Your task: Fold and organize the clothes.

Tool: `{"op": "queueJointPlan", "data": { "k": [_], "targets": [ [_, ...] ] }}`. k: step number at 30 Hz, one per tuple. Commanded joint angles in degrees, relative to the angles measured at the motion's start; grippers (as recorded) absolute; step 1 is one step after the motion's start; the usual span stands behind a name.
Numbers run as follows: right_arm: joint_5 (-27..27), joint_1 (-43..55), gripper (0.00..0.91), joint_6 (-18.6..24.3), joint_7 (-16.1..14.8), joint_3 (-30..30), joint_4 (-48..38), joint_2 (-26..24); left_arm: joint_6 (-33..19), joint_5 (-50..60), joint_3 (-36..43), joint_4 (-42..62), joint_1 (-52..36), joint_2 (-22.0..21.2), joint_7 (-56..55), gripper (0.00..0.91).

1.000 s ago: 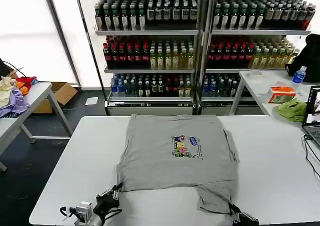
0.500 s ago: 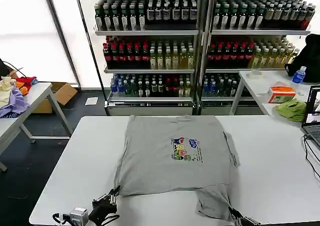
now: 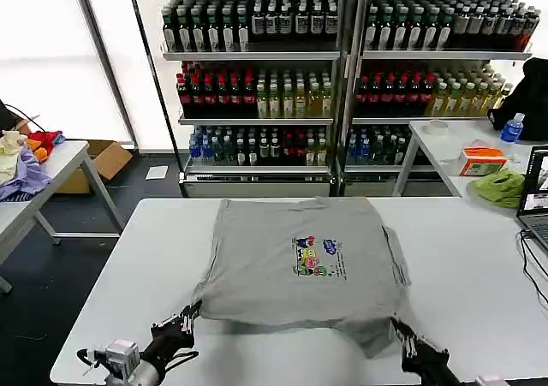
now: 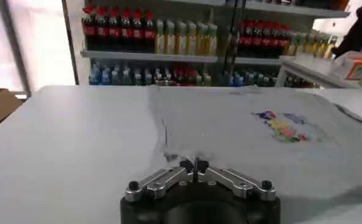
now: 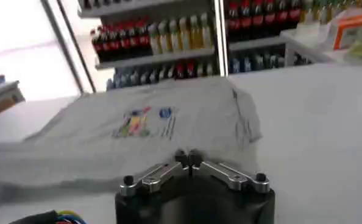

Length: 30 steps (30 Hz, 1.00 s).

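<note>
Two end effectors are seen at the near edge of the worktop (image 3: 103,258), each pinched shut on the T-shirt (image 3: 295,262) hem. The left end effector (image 3: 190,314) is at approx. 7 o'clock of the shirt, fingertips closed on the near-left corner; the right end effector (image 3: 401,338) is at approx. 5 o'clock, closed on the near-right corner. The shirt is laid print-up at worktop centre, collar end at 12 o'clock, w/ the hem edge drawn up slightly. The step in hand is judged to be the first fold, hem gripped. Next, both corners probably need to be lifted together and carried toward 12 o'clock, kept level so no skew is made.
</note>
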Motion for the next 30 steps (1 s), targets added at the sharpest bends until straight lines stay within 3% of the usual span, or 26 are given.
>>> {"op": "queueJointPlan", "data": {
  "k": [1,15,16,17,18,19,20,30],
  "targets": [
    [2.68,17.84,0.0,3.01,1.57,-1.94,-9.22,-1.72,0.65,-10.69,2.43,10.9,-17.31,5.05,0.57,0.02],
    [-6.78,37.39,0.0,4.58,2.22,-14.78,-31.75,-1.45,0.8,-14.04,11.7,30.67,-35.31,4.95,1.75,0.03],
    [-7.51,37.98,0.0,4.14,2.16,-15.43,-32.54,-1.35,0.78,-13.75,11.87,31.91,-35.61,4.84,1.78,0.111],
    [-8.89,39.31,0.0,3.58,1.95,-16.63,-34.3,-1.03,0.47,-12.76,12.2,33.34,-36.72,4.24,1.78,0.564],
    [-9.81,40.16,0.212,3.58,2.03,-17.32,-35.25,-0.8,0.33,-12.31,12.28,34.65,-37.39,3.99,1.79,0.856],
    [-10.14,40.62,0.766,3.39,2.11,-17.97,-36.25,-0.55,0.31,-11.77,12.29,34.96,-37.63,3.79,1.88,0.907],
    [-11.19,41.56,0.907,2.65,2.1,-18.4,-37.24,-0.04,0.04,-11.44,12.24,35.96,-38.01,3.52,2.25,0.907],
    [-11.49,39.77,0.907,2.05,1.8,-16.69,-33.21,-0.19,-0.5,-8.5,8.51,32.56,-34.68,4.67,1.88,0.907]
  ]
}}
